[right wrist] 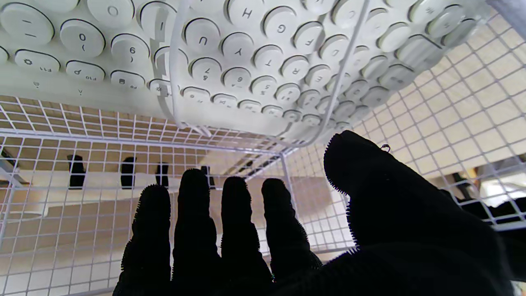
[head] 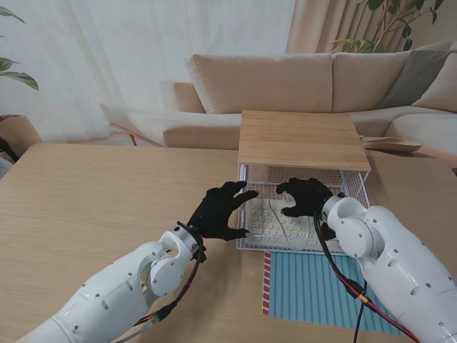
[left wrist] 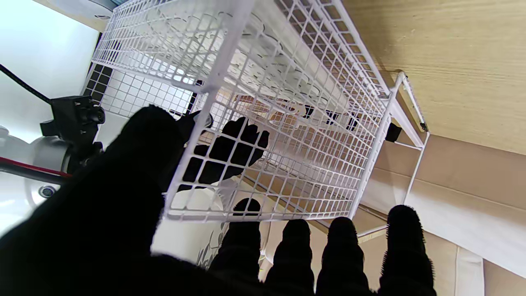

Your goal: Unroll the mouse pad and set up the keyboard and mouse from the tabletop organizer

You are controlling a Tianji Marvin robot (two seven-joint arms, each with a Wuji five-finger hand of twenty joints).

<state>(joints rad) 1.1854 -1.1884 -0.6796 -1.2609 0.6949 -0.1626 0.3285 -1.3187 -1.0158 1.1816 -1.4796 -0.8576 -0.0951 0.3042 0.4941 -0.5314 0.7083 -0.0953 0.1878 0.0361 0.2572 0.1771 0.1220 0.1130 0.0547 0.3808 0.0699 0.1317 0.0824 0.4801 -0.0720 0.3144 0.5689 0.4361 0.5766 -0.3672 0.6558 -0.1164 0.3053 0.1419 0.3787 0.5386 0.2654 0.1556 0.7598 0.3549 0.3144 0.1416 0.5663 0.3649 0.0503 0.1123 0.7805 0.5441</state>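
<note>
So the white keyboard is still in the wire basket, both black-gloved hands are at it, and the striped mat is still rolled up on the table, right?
Almost. The keyboard does lie in the wire basket, with the left hand and right hand at it. But the stand view shows the striped mat lying flat and unrolled, nearer to me than the basket.

One wire organizer [head: 303,214] with one wooden top [head: 298,139], centre frame. One white keyboard [head: 282,225] inside it, with one white cable [right wrist: 174,82] across its keys. One striped mouse pad [head: 321,286], lower right. Two black-gloved hands: left hand [head: 221,209] and right hand [head: 305,196]. One table [head: 86,207]. One sofa [head: 300,89], upper frame.
</note>
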